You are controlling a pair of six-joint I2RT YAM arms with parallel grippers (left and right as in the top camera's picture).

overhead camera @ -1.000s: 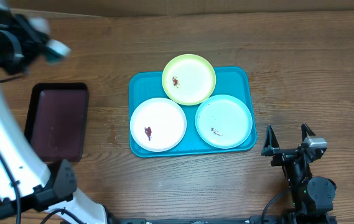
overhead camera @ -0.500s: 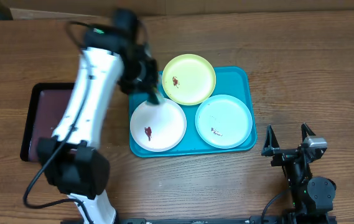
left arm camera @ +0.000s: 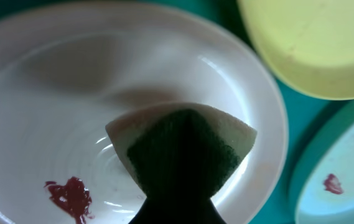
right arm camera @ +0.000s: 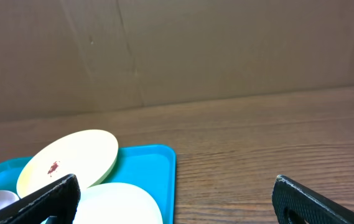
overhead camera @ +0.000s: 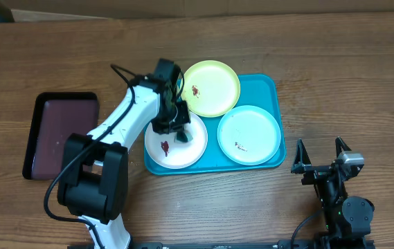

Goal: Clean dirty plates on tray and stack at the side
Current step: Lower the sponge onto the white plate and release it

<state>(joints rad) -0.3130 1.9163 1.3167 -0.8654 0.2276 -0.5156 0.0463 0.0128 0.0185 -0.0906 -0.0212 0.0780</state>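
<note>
Left hand [overhead camera: 176,131] tight around a sponge [left arm camera: 186,146] over the white plate [overhead camera: 191,151], beside its red smear [left arm camera: 69,194]; right hand [overhead camera: 319,153] wide open, empty.

You have a brown wooden table [overhead camera: 363,76] filling almost the whole overhead frame, its grain running left to right with darker streaks across it. In your right wrist view, a plain brown board [right arm camera: 226,43] that looks like cardboard stands upright behind the table's far edge. It fills the upper half of that frame and has a faint vertical crease left of centre. The light falls evenly on the wood, and the shadows you see on it are soft.
</note>
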